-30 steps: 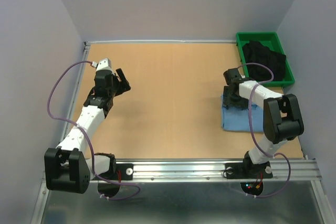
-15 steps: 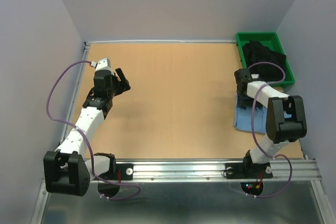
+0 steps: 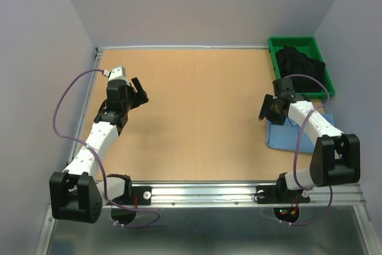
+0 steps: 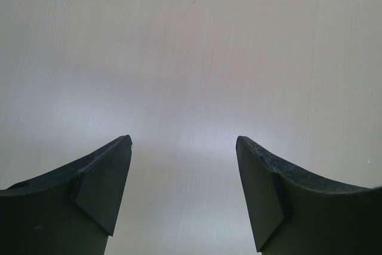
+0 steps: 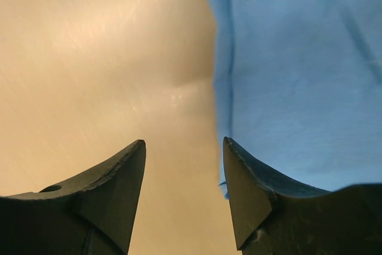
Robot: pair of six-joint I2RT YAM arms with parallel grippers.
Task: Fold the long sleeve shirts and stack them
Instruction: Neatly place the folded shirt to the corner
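Note:
A light blue long sleeve shirt [image 3: 290, 137], folded into a small rectangle, lies on the table at the right, partly under my right arm. My right gripper [image 3: 268, 109] is open and empty, hovering at the shirt's left edge. In the right wrist view the shirt [image 5: 298, 58] fills the right side and the right gripper [image 5: 184, 143] stands over bare table beside the shirt's edge. My left gripper [image 3: 139, 94] is open and empty over the left part of the table; in the left wrist view the left gripper [image 4: 184, 138] has only bare table under it.
A green bin [image 3: 271, 49] holding dark clothes [image 3: 300, 64] stands at the back right corner, just behind the folded shirt. The wooden table [image 3: 197, 106] has a raised rail along its far and left edges.
The folded shirt has slid to the right. My right gripper has come off it to its left edge, and the right arm's elbow has swung right. The left arm has not moved.

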